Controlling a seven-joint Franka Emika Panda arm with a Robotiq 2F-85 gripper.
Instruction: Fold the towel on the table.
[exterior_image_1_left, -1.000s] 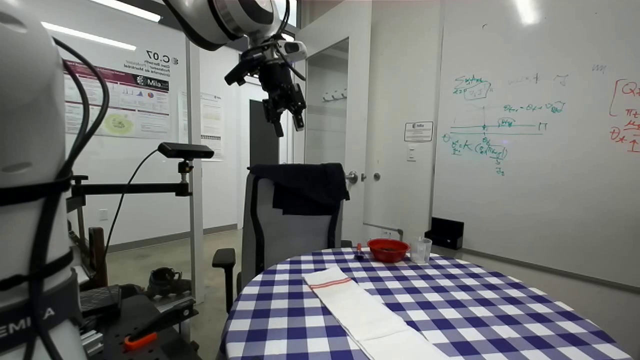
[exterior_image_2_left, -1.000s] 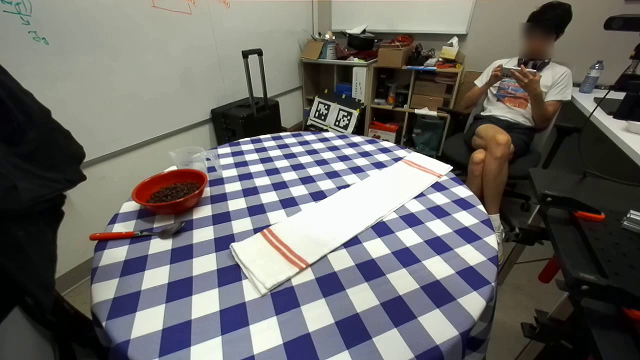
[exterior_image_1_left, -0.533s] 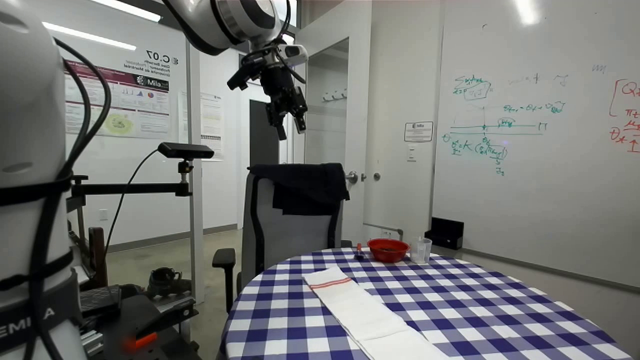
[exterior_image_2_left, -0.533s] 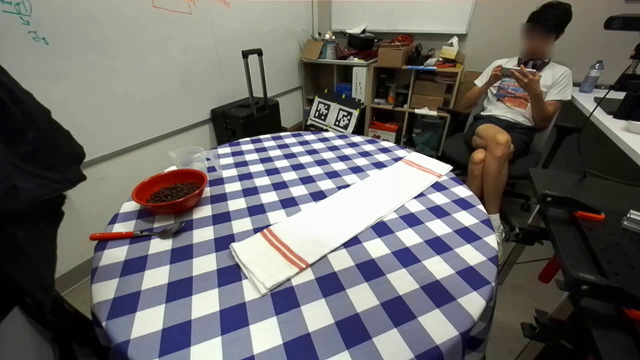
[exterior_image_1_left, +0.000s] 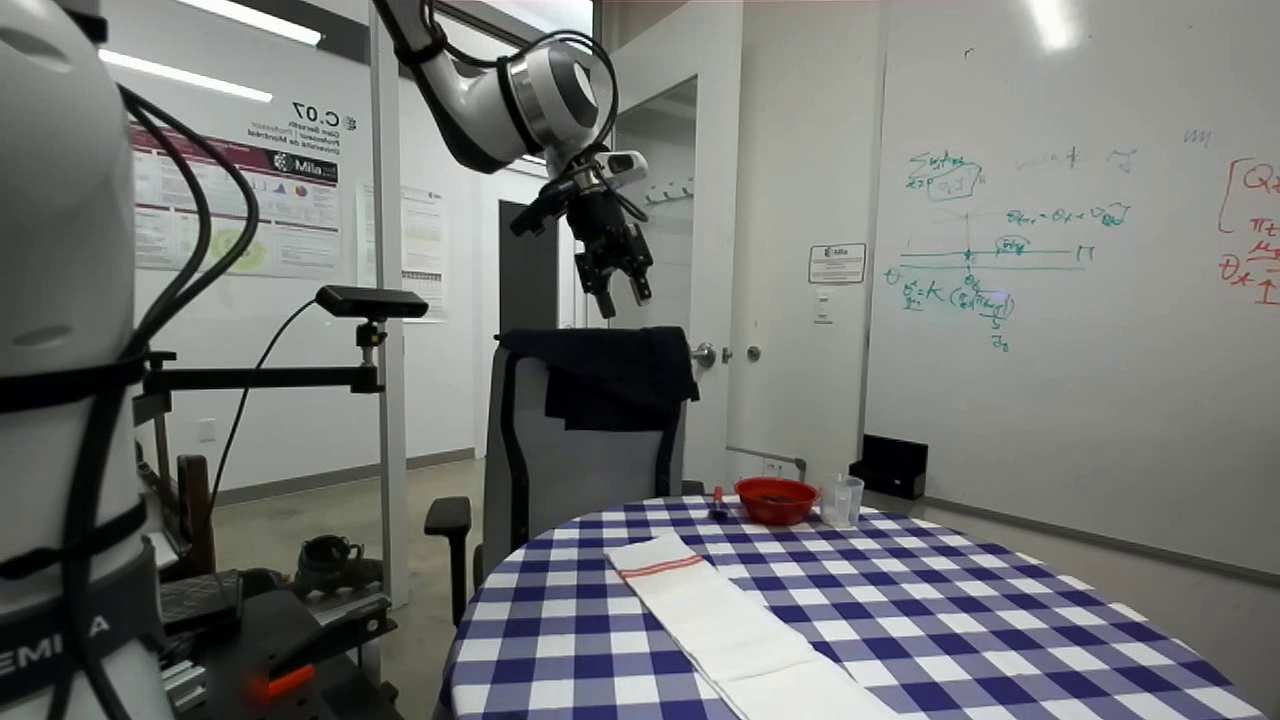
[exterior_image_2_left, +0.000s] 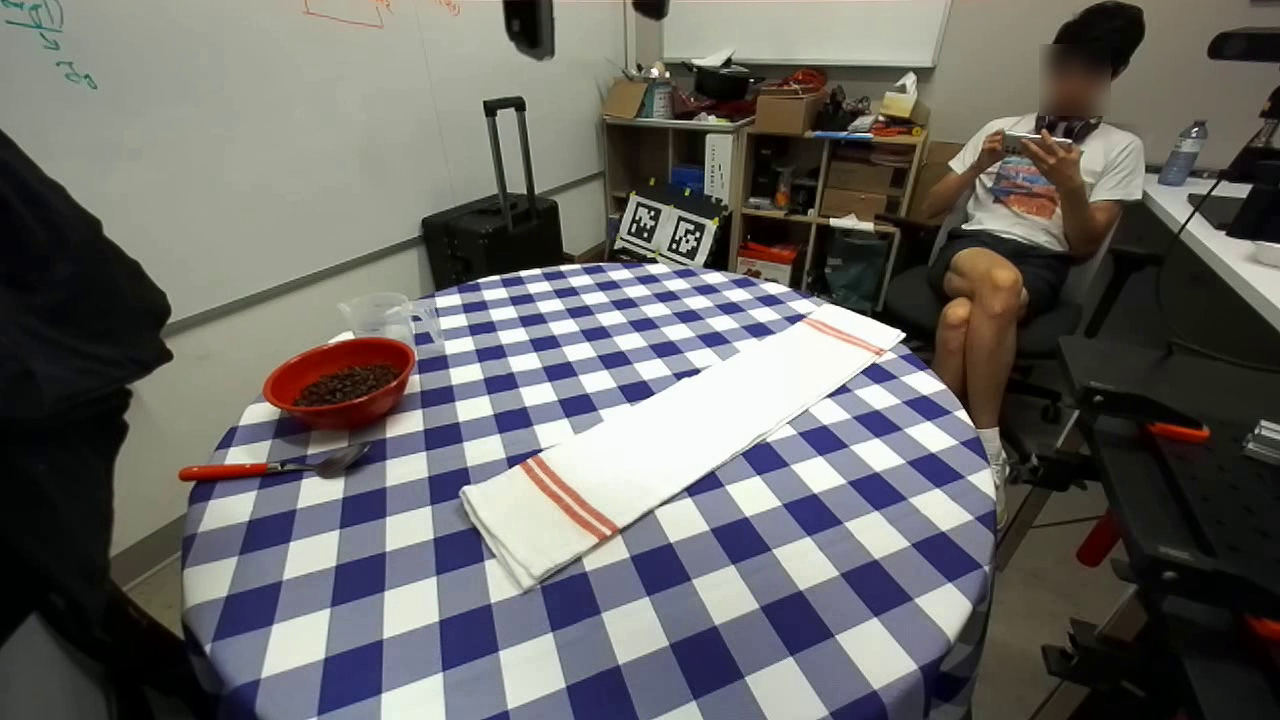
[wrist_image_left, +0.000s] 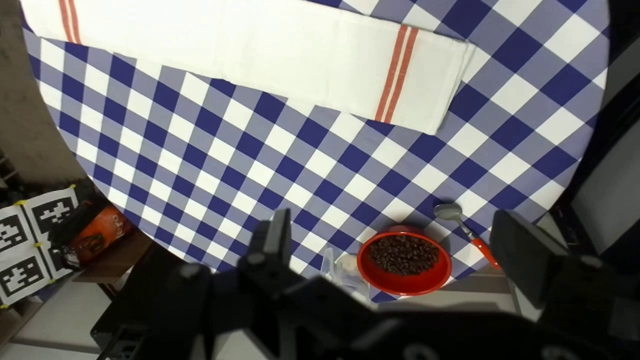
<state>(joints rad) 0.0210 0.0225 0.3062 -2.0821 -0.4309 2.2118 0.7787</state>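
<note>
The towel is a long white strip with red stripes near its ends. It lies flat, stretched out across the table, in both exterior views (exterior_image_1_left: 740, 630) (exterior_image_2_left: 690, 420). It also shows in the wrist view (wrist_image_left: 280, 55), with one part cut off at the top edge. The round table (exterior_image_2_left: 790, 570) wears a blue-and-white checked cloth. My gripper (exterior_image_1_left: 625, 303) is high above table height, near the chair in that exterior view. Its fingers (wrist_image_left: 395, 245) are wide apart in the wrist view with nothing between them. Only its fingertips (exterior_image_2_left: 592, 20) show at the top of an exterior view.
A red bowl of dark beans (exterior_image_2_left: 345, 416) stands near the table's edge, beside a clear measuring cup (exterior_image_2_left: 385, 316). A red-handled spoon (exterior_image_2_left: 228, 471) lies close by. A chair with dark clothing (exterior_image_1_left: 620, 380) stands behind the table. A person (exterior_image_2_left: 1040, 200) sits beyond it.
My arm and open gripper have moved down and to the right in an exterior view. The fingertips have come into sight at the top of an exterior view. The towel has not moved.
</note>
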